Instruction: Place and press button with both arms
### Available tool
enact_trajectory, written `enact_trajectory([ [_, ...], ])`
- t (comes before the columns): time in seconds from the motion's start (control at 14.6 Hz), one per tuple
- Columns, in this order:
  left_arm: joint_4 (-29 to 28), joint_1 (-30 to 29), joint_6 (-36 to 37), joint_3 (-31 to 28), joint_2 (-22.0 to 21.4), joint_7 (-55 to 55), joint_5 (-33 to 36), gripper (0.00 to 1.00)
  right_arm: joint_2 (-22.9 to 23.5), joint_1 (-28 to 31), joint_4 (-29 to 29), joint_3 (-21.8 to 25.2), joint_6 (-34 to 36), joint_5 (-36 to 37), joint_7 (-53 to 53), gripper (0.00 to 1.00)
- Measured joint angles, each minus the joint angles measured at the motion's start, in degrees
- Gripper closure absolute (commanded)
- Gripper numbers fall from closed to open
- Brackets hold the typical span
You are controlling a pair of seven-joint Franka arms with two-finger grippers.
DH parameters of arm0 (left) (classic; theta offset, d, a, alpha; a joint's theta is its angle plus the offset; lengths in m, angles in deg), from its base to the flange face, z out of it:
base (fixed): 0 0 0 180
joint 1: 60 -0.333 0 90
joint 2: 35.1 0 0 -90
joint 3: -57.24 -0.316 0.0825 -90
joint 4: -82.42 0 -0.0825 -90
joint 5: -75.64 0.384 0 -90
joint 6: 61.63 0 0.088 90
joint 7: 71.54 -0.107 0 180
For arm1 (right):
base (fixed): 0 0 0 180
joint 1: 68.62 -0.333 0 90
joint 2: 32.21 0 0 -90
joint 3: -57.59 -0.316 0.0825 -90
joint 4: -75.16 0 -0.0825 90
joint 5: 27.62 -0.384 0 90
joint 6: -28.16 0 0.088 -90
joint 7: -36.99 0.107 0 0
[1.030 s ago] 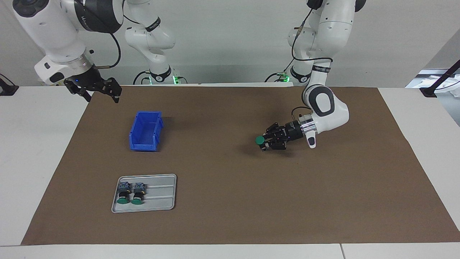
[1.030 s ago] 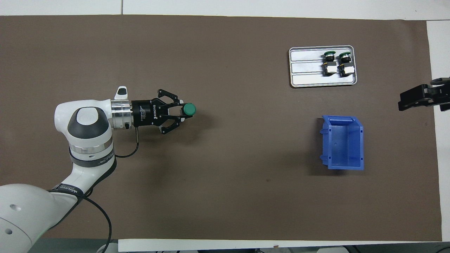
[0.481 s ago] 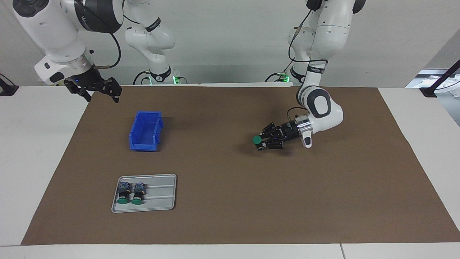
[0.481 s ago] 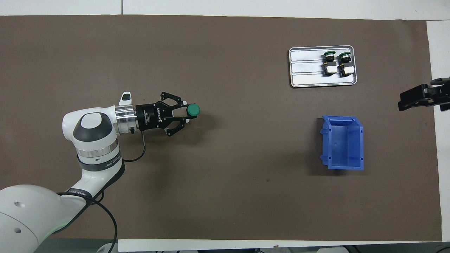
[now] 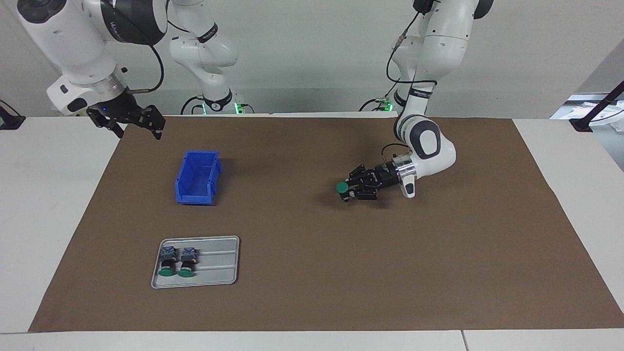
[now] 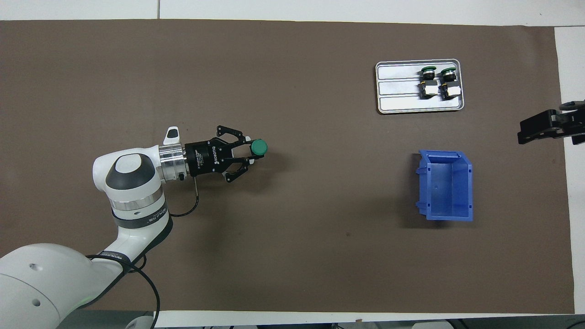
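The button [image 5: 342, 187] looks small, rigid and light, its cap smooth, so the black body is the safer place to grip. The left gripper [image 5: 349, 190] has its fingers clamped on that body, low over mid-bench, and has carried it toward the blue bin [image 5: 197, 178] since the earlier frame. The right gripper [image 5: 131, 122] waits, fingers apart.

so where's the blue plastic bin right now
The open blue plastic bin sits on the brown mat toward the right arm's end, nearer the robots than the grey metal tray.
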Motion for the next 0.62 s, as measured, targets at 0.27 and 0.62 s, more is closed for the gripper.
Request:
enact_trajectory([
  [0.27,-0.09,1.41,-1.19,0.02,0.68,-0.12,-0.75,1.0,0.0,0.0,0.0,0.0,0.0,0.0,0.0,0.01],
  [0.62,-0.12,2.58,-3.07,0.02,1.02,-0.19,-0.82,1.0,0.0,0.0,0.0,0.0,0.0,0.0,0.0,0.01],
])
